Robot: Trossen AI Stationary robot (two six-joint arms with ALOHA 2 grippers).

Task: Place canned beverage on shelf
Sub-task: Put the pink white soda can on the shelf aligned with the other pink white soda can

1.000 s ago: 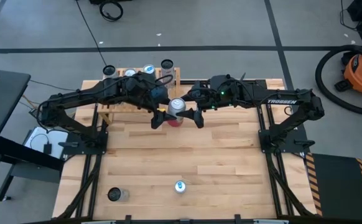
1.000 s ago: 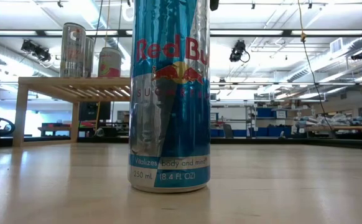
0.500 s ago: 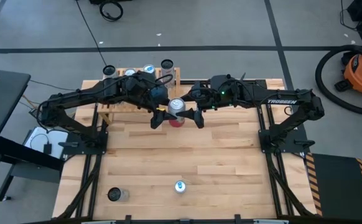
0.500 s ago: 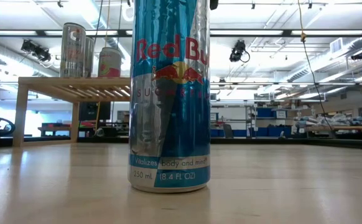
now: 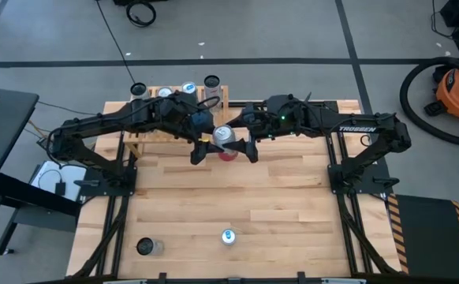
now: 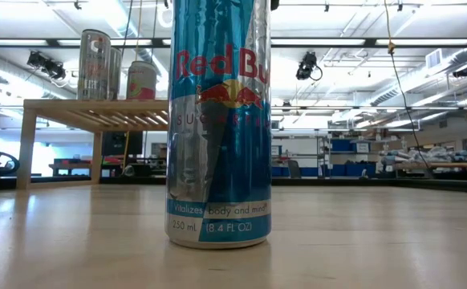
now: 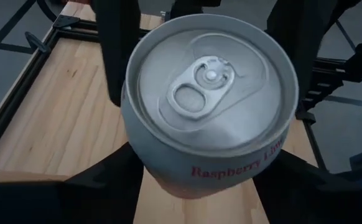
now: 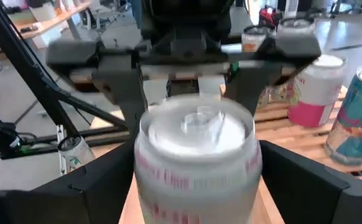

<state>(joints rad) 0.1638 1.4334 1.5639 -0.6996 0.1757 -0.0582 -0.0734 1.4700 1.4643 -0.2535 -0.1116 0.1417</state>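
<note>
A white can with pink lettering and a pink lower part [image 5: 224,136] sits between both grippers over the far middle of the table. It also shows in the left wrist view [image 7: 209,93] and the right wrist view [image 8: 196,143]. My left gripper [image 5: 215,143] comes at it from the left and my right gripper [image 5: 236,143] from the right, head to head, each with a finger on either side of the can. The pale slatted shelf [image 5: 220,99] stands at the far left, partly under my left arm, with several cans [image 5: 188,88] on it. My left gripper has the can's side wall [image 7: 153,173] between its two fingers, roughly level from the table's left. The can's top faces up and leans a little toward the far edge. Its base is well clear of the table. My right gripper has the same can's side wall [image 8: 145,177] between its two fingers, coming roughly level from the table's right, opposite my left gripper. Both inner finger edges lie against the can. The can's top shows above the fingers.
A blue and silver Red Bull can [image 5: 228,235] stands near the front edge and fills the middle of the low view [image 6: 219,120]. Another can [image 5: 147,246] stands at the front left. The shelf [image 6: 97,112] with its cans [image 6: 95,64] shows behind.
</note>
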